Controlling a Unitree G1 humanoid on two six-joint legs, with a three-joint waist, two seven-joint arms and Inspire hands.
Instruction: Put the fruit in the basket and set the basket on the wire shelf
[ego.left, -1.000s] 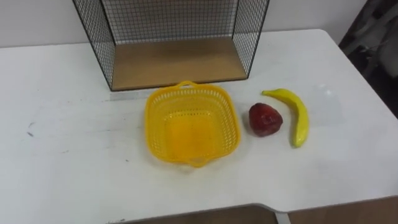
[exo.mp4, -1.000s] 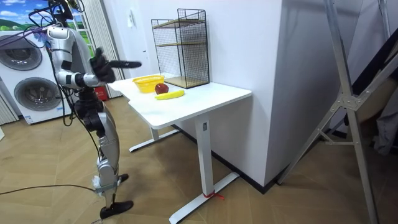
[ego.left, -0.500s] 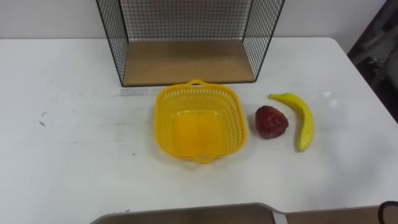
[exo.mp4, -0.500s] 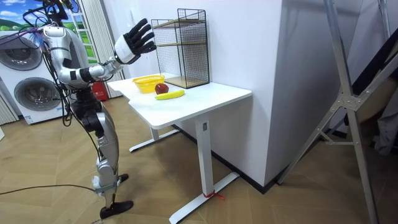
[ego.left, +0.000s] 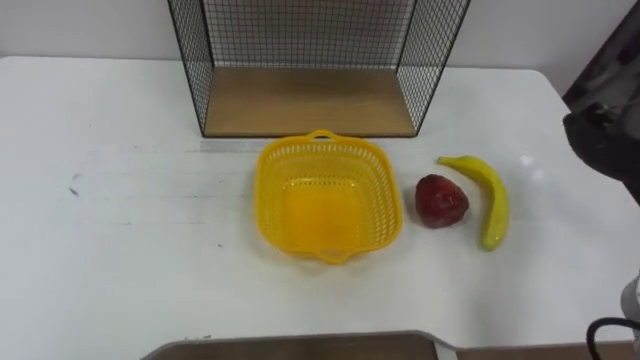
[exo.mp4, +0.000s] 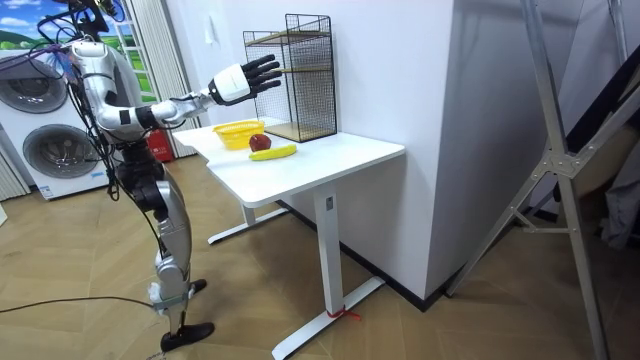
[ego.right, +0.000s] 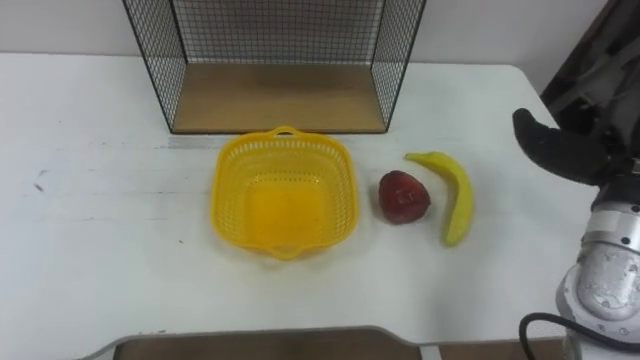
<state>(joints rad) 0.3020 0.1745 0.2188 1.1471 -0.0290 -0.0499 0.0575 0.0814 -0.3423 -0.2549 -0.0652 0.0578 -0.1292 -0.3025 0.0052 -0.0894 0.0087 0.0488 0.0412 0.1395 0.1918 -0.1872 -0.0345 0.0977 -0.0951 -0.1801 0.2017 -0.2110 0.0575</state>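
- White table (ego.left: 120, 250) fills the foreground, set against a white wall; in the room view the robot stands at its long front side, with washing machines (exo.mp4: 45, 150) behind it.
- Shelf (ego.left: 310, 100) of black wire with a wooden floor stands just behind the basket, its open front facing the robot. Nothing lies on that floor.
- Basket (ego.left: 265, 200), yellow and empty, sits mid-table with its far handle close to the shelf's front edge. Against the earlier eye views the whole scene sits a little lower and further right; that is the head moving, and the basket and fruit lie as they did.
- Right hand (ego.right: 560, 150) has come into the eye views well right of the basket. A second ago the arm was bent with the hand near the body, then it lifted. Now it reaches out over the table, fingers spread and holding nothing.
- I judge this the start of the first reach, with no fruit yet in the basket.
- Banana (ego.left: 492, 195) lies right of the basket, beyond the red fruit, curving round it. It is the fruit nearest the hand, but the hand hangs above and to its right, clear of it.
- Red fruit (ego.left: 441, 201) sits just right of the basket, between it and the banana; whether it touches the banana I cannot tell.
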